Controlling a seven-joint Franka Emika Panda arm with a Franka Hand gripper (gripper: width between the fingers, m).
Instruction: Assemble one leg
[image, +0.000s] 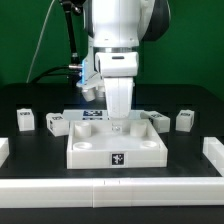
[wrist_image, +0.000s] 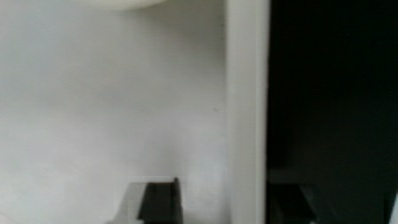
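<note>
While the arm hangs over the middle of the black table (image: 30, 100), four loose legs stand on it, none of them held. Going from the exterior view's left: the far-left leg (image: 24, 120) sits at about ten o'clock from the large white slab (image: 95, 150), and the second leg (image: 57, 123) is just beside the slab's ten o'clock corner. The gripper (image: 118, 124) points straight down onto the slab's top near twelve o'clock. The gripper is half open, but whether it is closing or not I cannot tell, and the wrist view shows only dark fingertips (wrist_image: 157, 205) against white. The third leg (image: 158, 121) and the far-right leg (image: 185, 120) lie at two o'clock.
</note>
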